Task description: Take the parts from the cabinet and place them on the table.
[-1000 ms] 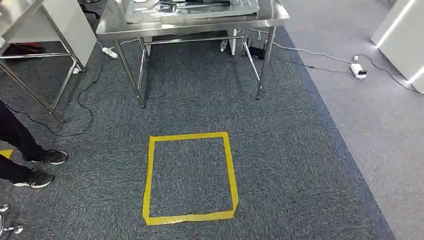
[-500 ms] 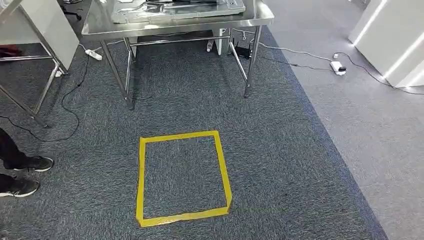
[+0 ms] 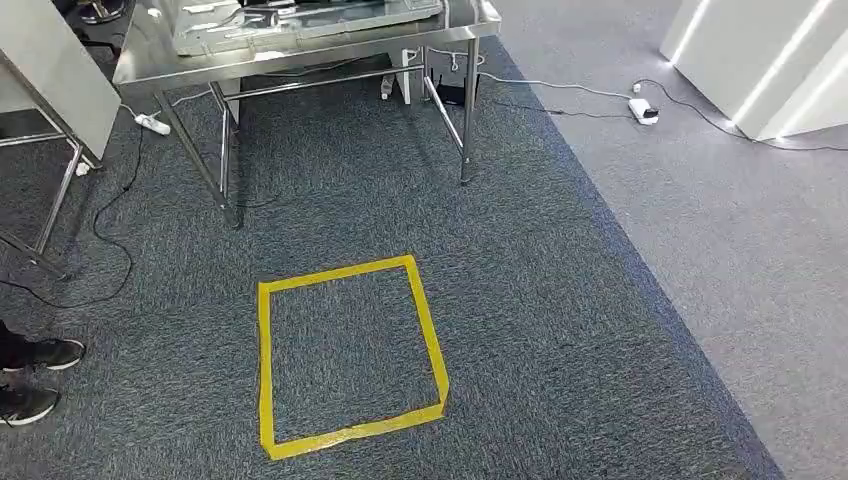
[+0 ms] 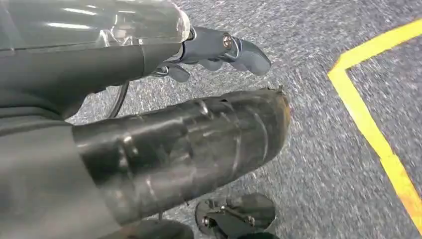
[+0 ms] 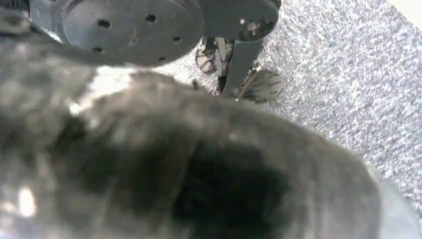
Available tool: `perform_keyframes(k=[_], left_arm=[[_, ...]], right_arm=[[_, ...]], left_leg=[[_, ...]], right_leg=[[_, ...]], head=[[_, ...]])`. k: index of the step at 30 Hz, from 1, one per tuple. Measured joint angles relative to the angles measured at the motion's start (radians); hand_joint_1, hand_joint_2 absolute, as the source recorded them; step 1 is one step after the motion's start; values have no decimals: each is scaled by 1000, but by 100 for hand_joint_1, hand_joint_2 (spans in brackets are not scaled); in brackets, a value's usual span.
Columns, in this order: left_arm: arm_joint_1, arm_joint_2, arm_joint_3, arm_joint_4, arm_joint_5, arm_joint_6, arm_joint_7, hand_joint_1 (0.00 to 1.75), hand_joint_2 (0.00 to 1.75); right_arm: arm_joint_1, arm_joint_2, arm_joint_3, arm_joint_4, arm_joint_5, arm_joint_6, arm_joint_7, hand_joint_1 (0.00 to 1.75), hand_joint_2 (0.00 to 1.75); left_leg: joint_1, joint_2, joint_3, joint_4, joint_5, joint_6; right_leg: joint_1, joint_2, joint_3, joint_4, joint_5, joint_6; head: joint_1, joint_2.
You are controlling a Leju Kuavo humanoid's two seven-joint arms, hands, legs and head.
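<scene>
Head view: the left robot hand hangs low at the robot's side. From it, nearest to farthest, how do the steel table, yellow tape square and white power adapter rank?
1. Yellow tape square: on the carpet just ahead; the left wrist view shows the left robot hand near it.
2. Steel table: beyond the square, upper left.
3. White power adapter: far right, on lighter floor.
</scene>
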Motion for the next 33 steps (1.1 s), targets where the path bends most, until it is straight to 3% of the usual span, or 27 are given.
perform_keyframes(k=[2, 3, 4, 5, 7, 8, 9, 10, 13, 14, 15, 16, 18, 19, 20, 21, 22, 23, 24, 25, 28, 29, 30, 31, 33], left_arm=[[1, 0, 0, 0, -2, 0, 0, 0, 0], [2, 0, 0, 0, -2, 0, 0, 0, 0], [4, 0, 0, 0, -2, 0, 0, 0, 0], [5, 0, 0, 0, -2, 0, -1, 0, 0], [5, 0, 1, 0, -2, 0, -1, 0, 0], [5, 0, 1, 0, -2, 0, -1, 0, 0], [5, 2, 2, 0, -2, 0, -1, 0, 0], [5, 2, 2, 0, -2, 0, -1, 0, 0], [2, 1, 2, 0, -2, 0, -1, 0, 0], [4, -5, 2, 0, 0, 0, 1, 0, 0], [3, -3, 2, 0, 0, 3, 1, 0, 0], [3, -3, 2, 0, 1, 3, 1, 0, 0], [6, -3, 3, 0, 1, 3, 1, 0, 0], [7, -3, 3, 0, 1, 3, 2, 0, 0], [7, -3, 3, 0, 1, 3, 2, 0, 0], [6, -3, 3, 0, 1, 3, 2, 0, 0], [6, -3, 3, 0, 1, 3, 2, 0, 0], [5, -4, 3, 0, 1, 3, 2, 0, 0], [6, -5, 3, 0, 2, 4, 2, 0, 0], [6, -5, 3, 0, 2, 5, 2, 0, 0], [3, -5, 3, 0, 2, 6, 2, 0, 0], [2, -5, 3, 0, 2, 6, 2, 0, 0], [2, -5, 3, 0, 2, 7, 2, 0, 0], [2, -5, 3, 0, 2, 8, 2, 0, 0], [5, -5, 4, 0, 1, 10, 4, 0, 0]], right_arm=[[-1, 0, 0, 0, 2, 2, 0, 0, 0], [0, 0, 0, 0, 6, 3, 0, 0, 0], [0, 0, 0, 1, 7, 3, 0, 0, 0], [1, 0, 0, 1, 8, 7, 0, 0, 0], [0, 0, 1, 2, 9, 13, 0, 0, 0], [0, 0, 2, 2, 10, 18, 0, 0, 0], [-2, 1, 2, 2, 11, 19, 0, 0, 0], [-5, 1, 3, 2, 12, 20, 0, 0, 0], [-2, 1, 4, 2, 16, 21, 2, 0, 0], [-1, -1, 4, 3, 19, 20, 2, 0, 0], [0, -1, 4, 3, 19, 21, 2, 0, 0], [-1, -1, 4, 3, 21, 21, 5, 0, 0], [-3, -2, 4, 3, 22, 21, 5, 0, 0], [-2, -2, 4, 3, 22, 21, 5, 0, 0], [-1, -2, 4, 3, 22, 23, 5, 0, 0], [0, -2, 4, 4, 22, 24, 6, 0, 0], [1, -2, 4, 4, 24, 27, 8, 0, 0], [0, -3, 4, 4, 25, 29, 8, 0, 0], [-2, -4, 4, 4, 26, 30, 10, 0, 0], [-5, -4, 5, 4, 28, 33, 14, 0, 0], [-2, -4, 5, 4, 31, 33, 19, 0, 0], [-1, -4, 5, 4, 31, 33, 20, 0, 0], [0, -3, 5, 5, 33, 33, 20, 0, 0], [-1, -4, 5, 5, 34, 32, 20, 0, 0], [-3, -4, 5, 5, 38, 34, 20, 0, 0]], left_leg=[[1, -12, -74, 161, -80, -4], [1, -13, -110, 237, -105, -4], [1, -13, -125, 267, -103, -2], [1, -13, -114, 246, -75, 1], [-1, -23, -45, 100, 16, 13], [-3, -53, -3, 12, 56, 23], [-3, -94, 16, -38, 56, 35], [-2, -90, 25, -65, 52, 32], [-10, -73, 22, -60, 54, 36], [8, -53, 32, -83, 69, 46], [3, -44, 35, -90, 73, 49], [2, -33, 35, -91, 75, 57], [-1, -10, 29, -89, 73, 59], [-2, 3, 27, -88, 72, 59], [-2, 15, 27, -87, 72, 58], [-1, 25, 27, -85, 70, 56], [-1, 36, 29, -83, 67, 53], [-1, 44, 31, -78, 63, 49], [-2, 53, 33, -74, 58, 42], [-10, 60, 31, -68, 53, 34], [-9, 81, 39, -73, 53, 21], [-9, 89, 43, -72, 50, 16], [-1, 61, 37, -58, 33, 11], [-2, 21, 17, -12, -3, 7], [1, -8, -64, 162, -92, 2]], right_leg=[[3, 10, -7, 1, 3, -5], [5, 17, -11, 2, 4, -7], [7, 26, -13, 5, 5, -7], [8, 35, -13, 7, 5, -7], [11, 57, -11, 9, 5, -7], [11, 66, -11, 9, 6, -5], [12, 71, -13, 10, 7, -1], [14, 84, -19, 15, 8, 4], [4, 106, -26, 8, 18, 23], [9, 109, -27, 15, 16, 30], [12, 69, -37, 36, -3, 34], [10, 42, -66, 93, -45, 38], [6, 24, -137, 243, -121, 46], [3, 21, -160, 295, -137, 49], [0, 19, -160, 301, -128, 52], [-2, 15, -137, 263, -99, 54], [-3, 5, -85, 173, -52, 54], [-3, -16, -32, 82, -15, 51], [0, -60, 5, 10, -10, 45], [10, -59, 6, 5, -10, 36], [14, -30, -4, 8, -10, 22], [7, -20, -2, -1, -5, 14], [1, -13, 2, -6, 0, 8], [0, -4, 1, -7, 2, 3], [2, 13, -5, -6, 4, -3]], head=[[0, 0], [0, 0], [0, 0], [0, 0], [0, 0], [0, 0], [1, 0], [0, 0], [1, 0], [0, 0], [3, 0], [8, 0], [8, 0], [8, 0], [8, 0], [8, 0], [8, 0], [8, 0], [8, 0], [7, 0], [6, 0], [7, 0], [7, 0], [4, 0], [4, 0]])
